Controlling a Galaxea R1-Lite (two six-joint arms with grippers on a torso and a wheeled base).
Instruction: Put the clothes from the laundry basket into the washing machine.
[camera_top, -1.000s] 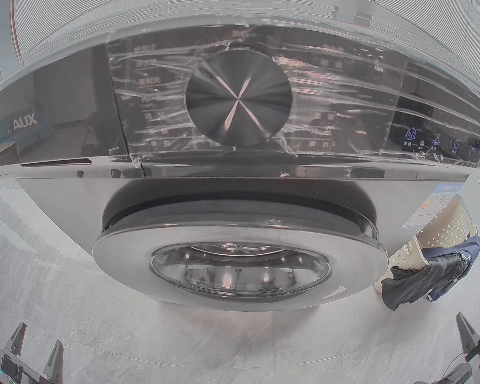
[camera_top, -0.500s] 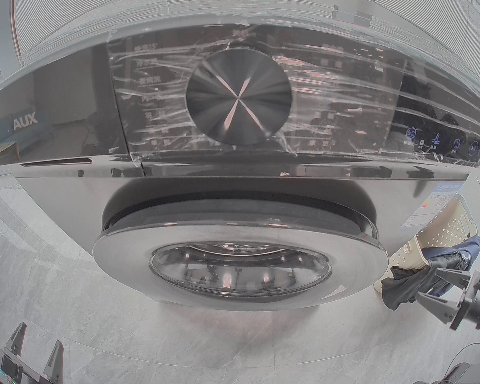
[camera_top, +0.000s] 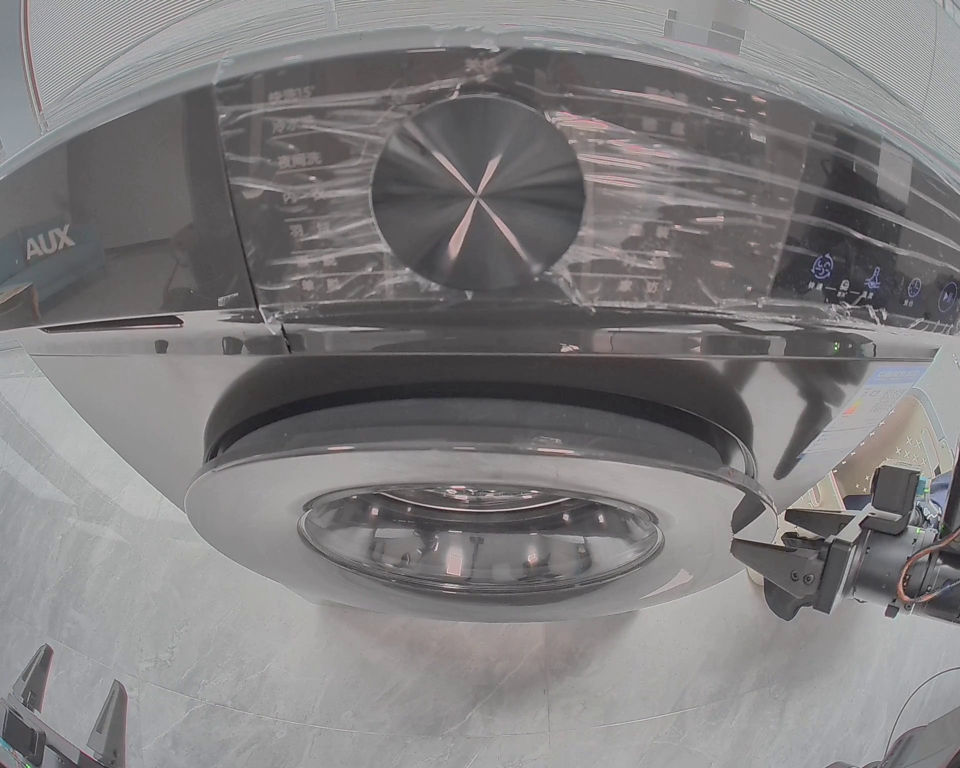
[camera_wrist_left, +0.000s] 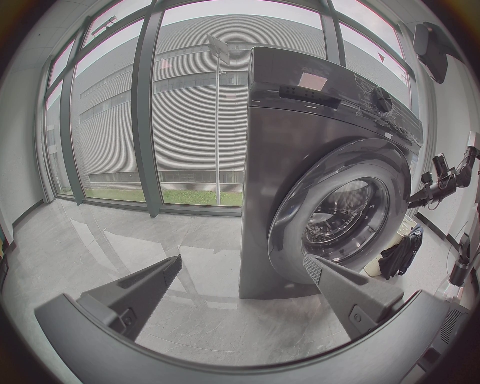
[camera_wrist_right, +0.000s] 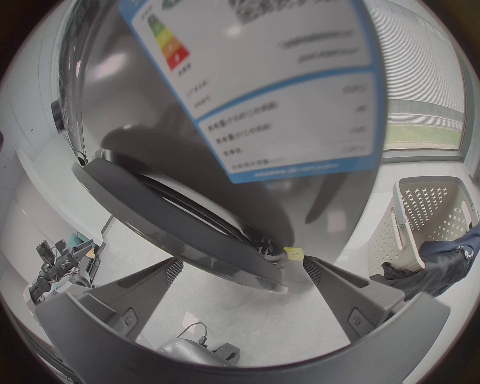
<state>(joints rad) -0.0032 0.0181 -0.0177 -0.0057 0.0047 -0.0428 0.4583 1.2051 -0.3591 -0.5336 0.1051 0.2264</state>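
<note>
I see dark clothes (camera_wrist_right: 435, 274) draped over the cream laundry basket (camera_wrist_right: 434, 210); washing machine (camera_wrist_left: 280, 165) door slightly ajar; left hand (camera_wrist_left: 241, 260) and right hand (camera_wrist_right: 242, 264) both spread apart.

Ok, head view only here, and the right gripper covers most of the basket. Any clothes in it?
Observer: Yes. In the right wrist view, dark clothes hang over the basket rim.
Operator: Is that gripper on the door?
Observer: The right gripper is open, with the door edge ahead of the gap between its fingers; contact is unclear.
Operator: Door shut?
Observer: In the right wrist view it looks slightly ajar.
</note>
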